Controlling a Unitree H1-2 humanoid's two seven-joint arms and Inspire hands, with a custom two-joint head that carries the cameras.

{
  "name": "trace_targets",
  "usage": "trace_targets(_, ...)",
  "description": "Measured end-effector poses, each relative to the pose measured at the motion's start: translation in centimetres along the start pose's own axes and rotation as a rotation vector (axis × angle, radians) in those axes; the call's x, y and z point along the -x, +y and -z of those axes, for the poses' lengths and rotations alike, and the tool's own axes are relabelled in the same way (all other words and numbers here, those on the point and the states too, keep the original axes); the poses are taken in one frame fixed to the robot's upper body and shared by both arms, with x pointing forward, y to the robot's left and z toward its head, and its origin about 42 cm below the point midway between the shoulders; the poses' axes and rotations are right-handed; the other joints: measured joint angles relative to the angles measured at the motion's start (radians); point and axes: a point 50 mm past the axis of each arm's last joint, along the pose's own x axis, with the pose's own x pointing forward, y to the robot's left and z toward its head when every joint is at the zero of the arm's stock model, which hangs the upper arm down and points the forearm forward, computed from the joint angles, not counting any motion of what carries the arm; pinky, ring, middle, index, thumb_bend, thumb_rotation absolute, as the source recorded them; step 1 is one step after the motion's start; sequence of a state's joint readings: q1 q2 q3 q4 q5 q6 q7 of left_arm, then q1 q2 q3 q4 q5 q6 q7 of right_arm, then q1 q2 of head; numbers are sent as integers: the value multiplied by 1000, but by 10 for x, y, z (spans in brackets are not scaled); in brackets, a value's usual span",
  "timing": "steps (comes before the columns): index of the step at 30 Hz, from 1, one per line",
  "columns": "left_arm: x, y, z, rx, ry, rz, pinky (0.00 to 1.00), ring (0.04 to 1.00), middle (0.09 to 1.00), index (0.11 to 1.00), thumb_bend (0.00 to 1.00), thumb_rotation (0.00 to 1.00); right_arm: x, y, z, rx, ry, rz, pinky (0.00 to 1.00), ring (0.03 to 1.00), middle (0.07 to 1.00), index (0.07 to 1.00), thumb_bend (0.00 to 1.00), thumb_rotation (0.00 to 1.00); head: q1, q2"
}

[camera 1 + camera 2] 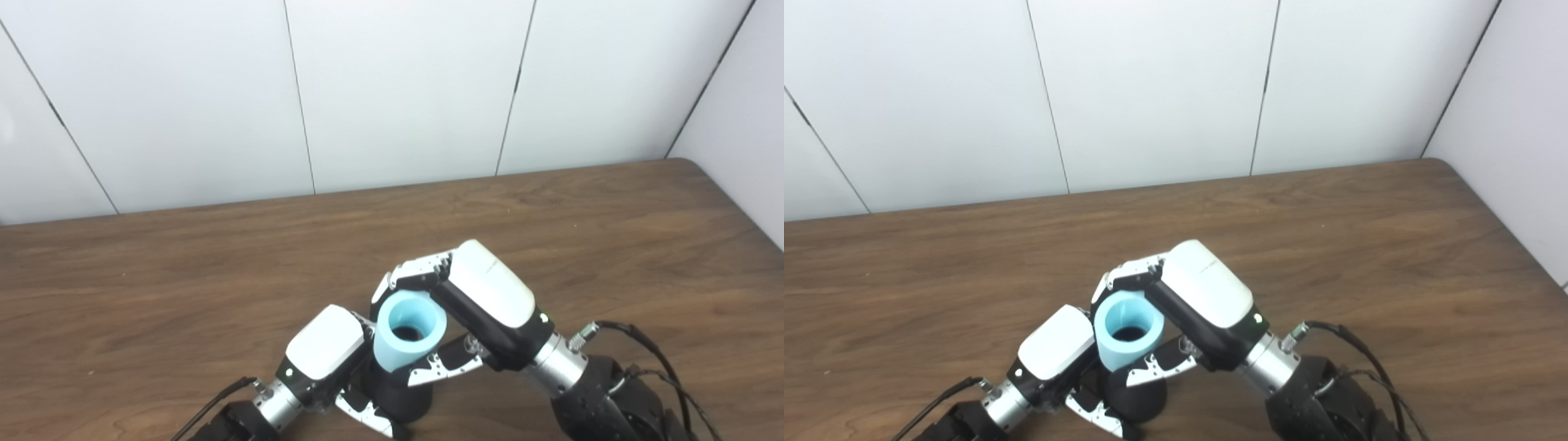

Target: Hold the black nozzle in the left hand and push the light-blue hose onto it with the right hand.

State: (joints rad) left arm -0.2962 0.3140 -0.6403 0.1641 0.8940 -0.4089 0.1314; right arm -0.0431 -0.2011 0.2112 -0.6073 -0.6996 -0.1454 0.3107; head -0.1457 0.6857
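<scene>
Left hand grasps black nozzle low, just beside right hand, which grasps light-blue hose sitting atop nozzle. Judgement: push straight along nozzle axis, left hand braced, avoid tilting.

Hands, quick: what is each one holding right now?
Left hand: shut on the black plastic nozzle.
Right hand: shut on the light-blue round hose, which sits over the nozzle's top.
</scene>
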Motion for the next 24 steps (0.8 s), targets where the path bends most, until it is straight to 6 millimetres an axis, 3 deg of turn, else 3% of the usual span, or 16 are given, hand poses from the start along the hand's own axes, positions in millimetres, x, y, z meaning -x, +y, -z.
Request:
trace_targets(9, 0, 0, 0, 0, 2, 1, 130, 178, 471, 482, 525, 0, 7, 17, 6, 23, -46, 84, 358, 484, 532, 488, 501, 132, 2, -5)
trace_targets(24, -1, 0, -1, 0, 1, 2, 131, 181, 471, 483, 525, 0, 9, 19, 6, 28, -58, 104, 344, 472, 526, 487, 502, 132, 3, -6)
